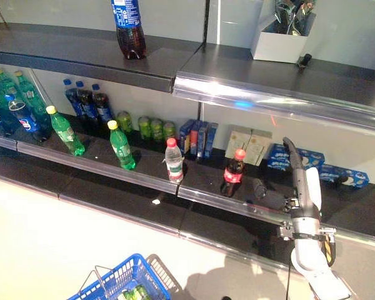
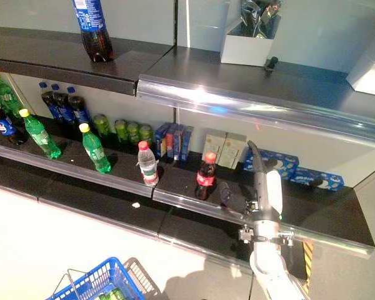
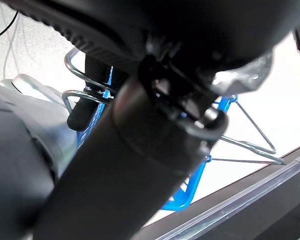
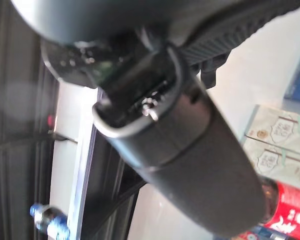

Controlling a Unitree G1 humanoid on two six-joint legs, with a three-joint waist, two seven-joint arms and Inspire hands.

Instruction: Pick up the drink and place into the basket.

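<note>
Here, the reach step is shown: the right hand [image 1: 298,169], fingers extended, must be closed around the cola bottle [image 1: 232,174] just beside its fingertips.

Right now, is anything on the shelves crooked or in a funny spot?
Yes. One big cola bottle stands alone on the top shelf. A small white scrap lies on the lower ledge.

Glossy plastic cola bottle [image 1: 233,173], blue plastic basket [image 1: 126,277] with wire handles; matt dark shelf [image 1: 112,164], shiny metal edge
</note>
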